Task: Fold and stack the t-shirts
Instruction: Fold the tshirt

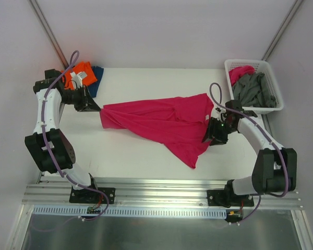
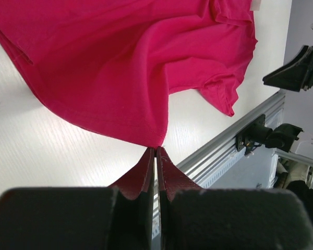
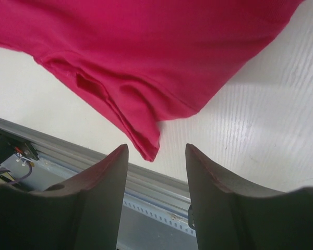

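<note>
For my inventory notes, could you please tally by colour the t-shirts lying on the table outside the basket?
magenta t-shirt: 1
orange t-shirt: 1
dark blue t-shirt: 1
Total: 3

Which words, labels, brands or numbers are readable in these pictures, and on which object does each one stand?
No text can be read in any view.
white tag on the magenta t-shirt: cut off by the frame edge, no letters visible.
white patch at the orange t-shirt: too small to tell what it is or to read anything on it.
basket: no marking visible.
</note>
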Motion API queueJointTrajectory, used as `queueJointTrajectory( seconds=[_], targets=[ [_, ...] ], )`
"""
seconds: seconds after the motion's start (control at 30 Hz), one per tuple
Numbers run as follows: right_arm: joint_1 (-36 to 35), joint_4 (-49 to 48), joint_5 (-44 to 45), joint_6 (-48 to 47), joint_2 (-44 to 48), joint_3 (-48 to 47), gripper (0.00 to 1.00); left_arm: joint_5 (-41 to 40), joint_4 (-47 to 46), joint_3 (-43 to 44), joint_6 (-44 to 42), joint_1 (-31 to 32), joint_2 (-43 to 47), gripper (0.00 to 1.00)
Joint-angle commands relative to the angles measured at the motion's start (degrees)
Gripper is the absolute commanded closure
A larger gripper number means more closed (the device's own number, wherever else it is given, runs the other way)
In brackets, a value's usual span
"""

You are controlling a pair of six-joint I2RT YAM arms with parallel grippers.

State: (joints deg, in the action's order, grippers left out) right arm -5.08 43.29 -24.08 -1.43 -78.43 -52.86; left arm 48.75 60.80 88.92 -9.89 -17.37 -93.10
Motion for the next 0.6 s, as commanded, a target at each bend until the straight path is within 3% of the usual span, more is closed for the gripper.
queueJointTrajectory(
  seconds=[0.0,0.3,0.57],
  targets=[
    [0.60,-1.45,1.31,1.26,-3.29,-4.70,0.49,2.40,1.17,-0.77,-1.45,-0.65,0.20,1.00],
    [1.65,0.74,4.39,1.08,-11.65,-10.16,0.53,3.10,1.43,2.30,-0.66,-0.65,-1.38,1.00],
    [1.65,2.51,5.44,1.08,-10.07,-2.43,0.55,3.10,1.52,4.06,-0.57,-0.74,-2.17,1.00]
  ],
)
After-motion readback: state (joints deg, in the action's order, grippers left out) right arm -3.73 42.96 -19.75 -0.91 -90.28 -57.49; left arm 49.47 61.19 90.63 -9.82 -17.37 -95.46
